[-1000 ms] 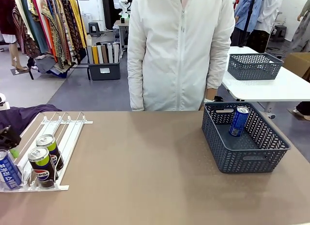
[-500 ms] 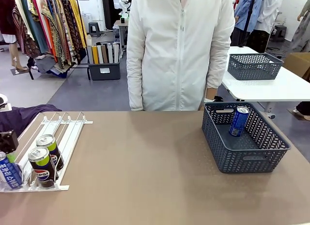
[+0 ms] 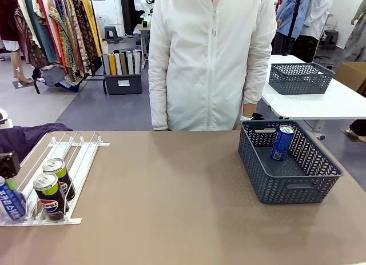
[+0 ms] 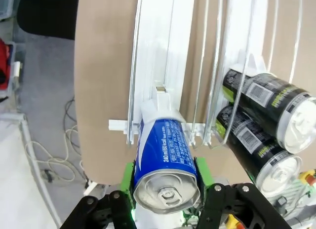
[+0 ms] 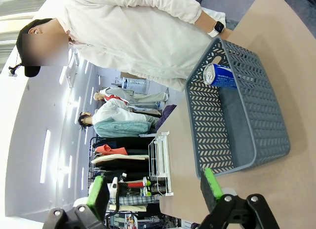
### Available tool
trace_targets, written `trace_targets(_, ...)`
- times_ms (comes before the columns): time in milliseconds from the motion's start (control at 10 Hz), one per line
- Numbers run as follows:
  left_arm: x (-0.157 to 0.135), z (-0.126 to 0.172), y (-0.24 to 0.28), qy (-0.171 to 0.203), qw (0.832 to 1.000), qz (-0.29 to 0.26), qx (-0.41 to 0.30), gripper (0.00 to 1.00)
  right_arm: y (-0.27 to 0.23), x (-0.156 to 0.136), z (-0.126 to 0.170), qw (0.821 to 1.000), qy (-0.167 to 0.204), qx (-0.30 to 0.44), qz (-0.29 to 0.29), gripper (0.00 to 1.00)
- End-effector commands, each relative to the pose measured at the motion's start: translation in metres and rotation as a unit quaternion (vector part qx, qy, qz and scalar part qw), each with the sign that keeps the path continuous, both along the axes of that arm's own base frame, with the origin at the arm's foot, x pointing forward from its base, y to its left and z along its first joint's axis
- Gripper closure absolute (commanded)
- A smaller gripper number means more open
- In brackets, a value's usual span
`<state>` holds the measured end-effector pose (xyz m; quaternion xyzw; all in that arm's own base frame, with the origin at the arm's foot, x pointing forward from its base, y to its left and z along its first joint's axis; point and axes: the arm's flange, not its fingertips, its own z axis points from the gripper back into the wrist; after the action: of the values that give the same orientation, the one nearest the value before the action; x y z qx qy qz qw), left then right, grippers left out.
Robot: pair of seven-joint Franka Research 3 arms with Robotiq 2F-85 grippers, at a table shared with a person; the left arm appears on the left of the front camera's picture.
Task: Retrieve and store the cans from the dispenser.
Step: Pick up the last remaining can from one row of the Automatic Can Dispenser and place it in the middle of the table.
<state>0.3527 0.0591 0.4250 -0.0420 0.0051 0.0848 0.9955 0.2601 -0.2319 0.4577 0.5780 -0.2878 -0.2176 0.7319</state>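
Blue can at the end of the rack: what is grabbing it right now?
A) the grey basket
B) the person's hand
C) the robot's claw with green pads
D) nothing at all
C: in the left wrist view the left gripper has its green pads on both sides of the blue can, at the end of a lane of the dispenser.
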Motion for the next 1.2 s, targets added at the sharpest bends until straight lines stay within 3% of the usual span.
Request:
trace_targets(0,-0.023,0.058,-0.008,-0.047,0.998,-0.030,0.007,1.00,0.001,0.002,0.003,1.000,-0.012,0.008,-0.004,0.00)
trace_targets(300,-0.057,0.161,-0.019,-0.112,0.989,-0.096,-0.009,1.00,0.001,0.002,0.003,1.000,-0.012,0.008,-0.004,0.00)
trace_targets(400,-0.065,0.173,-0.018,-0.128,0.987,-0.092,-0.009,1.00,0.001,0.002,0.003,1.000,-0.012,0.008,-0.004,0.00)
trace_targets(600,-0.072,0.182,-0.001,-0.166,0.981,-0.079,-0.056,1.00,0.001,0.002,0.003,1.000,-0.012,0.008,-0.004,0.00)
trace_targets(700,-0.075,0.189,-0.021,-0.136,0.987,-0.083,0.001,1.00,0.001,0.002,0.003,1.000,-0.012,0.008,-0.004,0.00)
trace_targets(1100,-0.076,0.187,-0.019,-0.138,0.987,-0.084,-0.010,1.00,0.001,0.002,0.003,1.000,-0.012,0.008,-0.004,0.00)
